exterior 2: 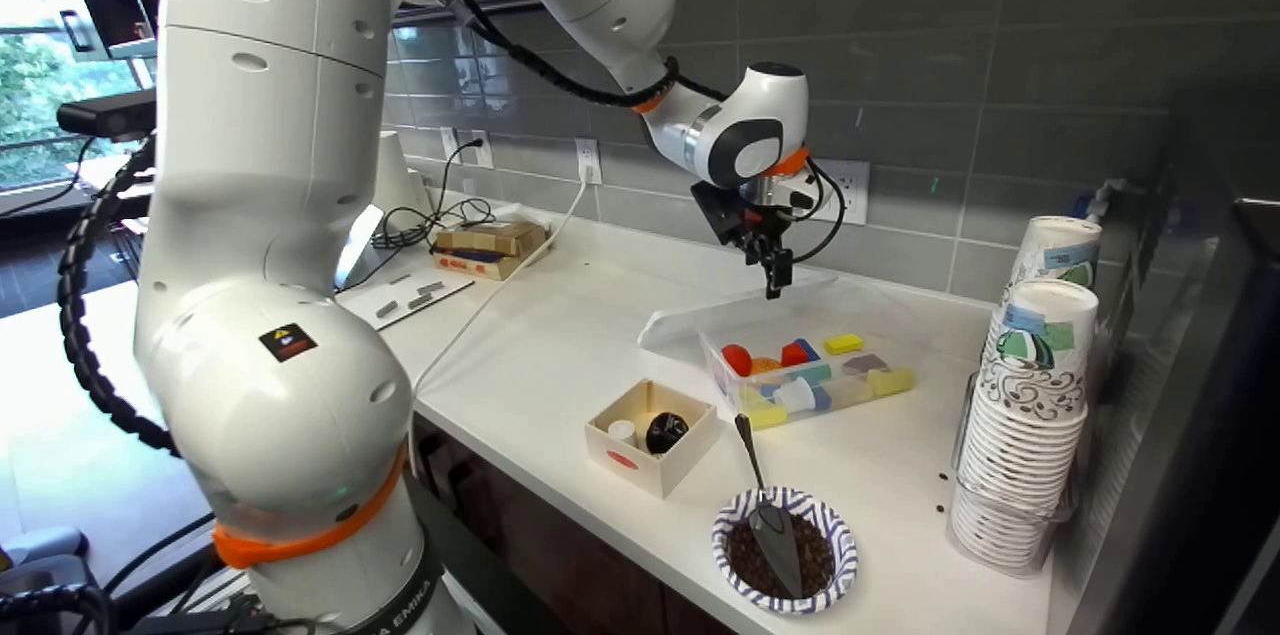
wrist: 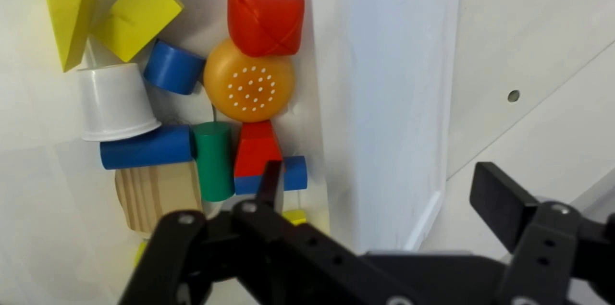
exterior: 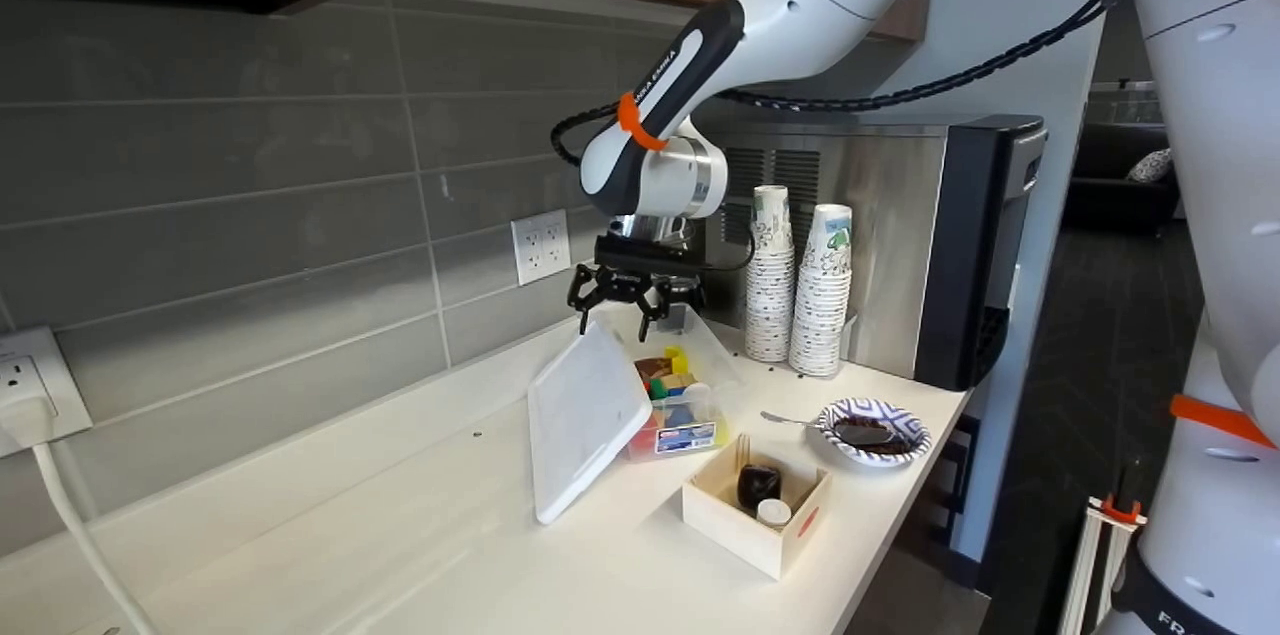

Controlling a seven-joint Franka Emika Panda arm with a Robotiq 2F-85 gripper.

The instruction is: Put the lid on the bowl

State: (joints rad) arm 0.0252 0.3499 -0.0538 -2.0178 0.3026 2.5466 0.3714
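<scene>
The fingers (wrist: 499, 204) stand wide apart over the bowl (exterior: 685, 438) and the lid (exterior: 585, 415). The lid is off the bowl, leaning tilted against its side, with its lower edge on the desk (exterior: 400, 555). Blocks (wrist: 214, 165) lie in the bowl; the box (exterior: 735, 525) and the dish (exterior 2: 842, 543) stand near it.

White countertop (exterior: 430, 575), translucent tub (exterior: 686, 438), tilted lid (exterior: 588, 415) beside it, open wooden box (exterior: 735, 527), patterned dish (exterior: 882, 458), two cup stacks (exterior: 822, 300)
</scene>
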